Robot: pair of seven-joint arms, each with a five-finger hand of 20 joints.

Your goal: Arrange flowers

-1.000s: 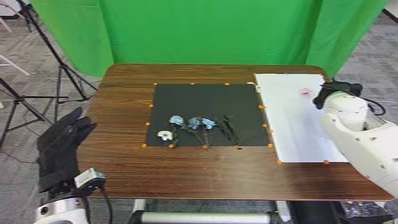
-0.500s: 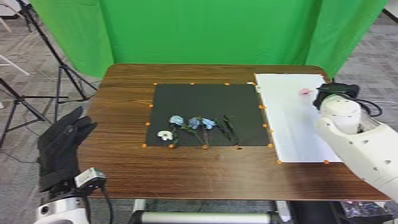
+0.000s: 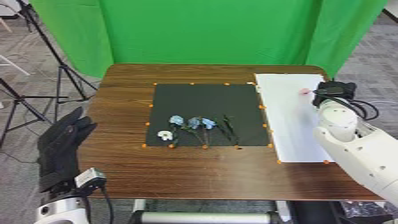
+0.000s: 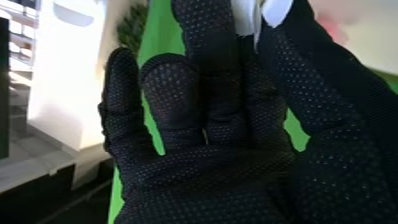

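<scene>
At the left, just beside the left edge of the brown table (image 3: 195,175), black-gloved left hand (image 3: 62,145), with fingers straight and pointing toward the far side, open and holding nothing.

On the near half of the mat, left to right: first a white flower (image 3: 165,135), small and rounded, nearer than the blue heads. Next a pale blue flower (image 3: 177,120), full and clustered, then a second blue flower (image 3: 194,122), close beside, and a third blue flower (image 3: 208,122), almost touching the second. Below the blooms, thin dark stems running toward the near edge. Farther right, a dark green leafy stem (image 3: 229,131), long and narrow, slanting slightly, hard to make out against the black.

Beneath all of these, flat on the table, a square black mat (image 3: 204,100), edged with small orange markers (image 3: 147,124).

To the right of the mat, a long white board (image 3: 298,135), reaching from far to near. On its far part, a pink flower (image 3: 306,92), small and soft-looking.

Just right of the pink flower, at the board's far right edge, black-gloved right hand (image 3: 336,90). In the right wrist view, fingers extended and a little bent, with thumb close alongside. Near their tips, between thumb and fingers, something white (image 4: 244,15); cannot tell what, nor whether gripped.
</scene>
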